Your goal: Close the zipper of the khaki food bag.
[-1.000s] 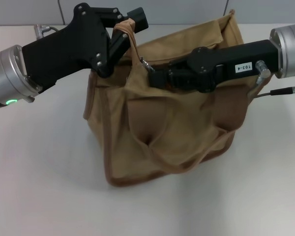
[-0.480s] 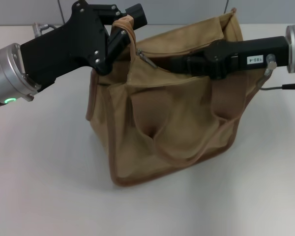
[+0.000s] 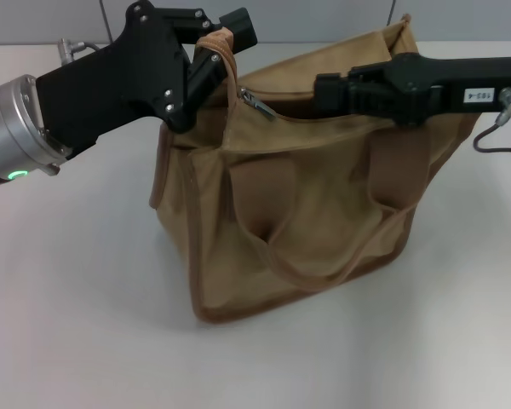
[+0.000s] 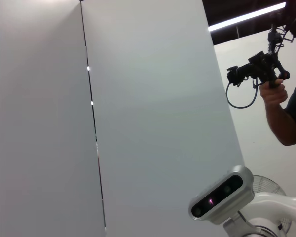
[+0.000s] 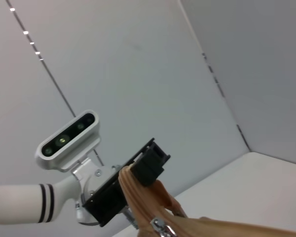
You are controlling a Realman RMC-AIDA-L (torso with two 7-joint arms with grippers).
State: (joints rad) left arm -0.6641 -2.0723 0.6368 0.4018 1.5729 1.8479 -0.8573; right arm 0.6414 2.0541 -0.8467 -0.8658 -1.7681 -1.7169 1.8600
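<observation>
Zipper [image 3: 324, 118] on the khaki food bag [image 3: 298, 204], upright on our tabletop [image 3: 85, 298].
Our left end effector [image 3: 215, 53] clenches the bag's top corner; for our right end effector [image 3: 324, 92], above the bag's mouth, we cannot tell.

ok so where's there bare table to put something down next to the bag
Bare table lies in front of the khaki food bag, and to its left below the left gripper. A smaller bare patch lies right of the bag under the right gripper. It is crowded along the bag's top, where both arms meet at the zipper and the top corner.
</observation>
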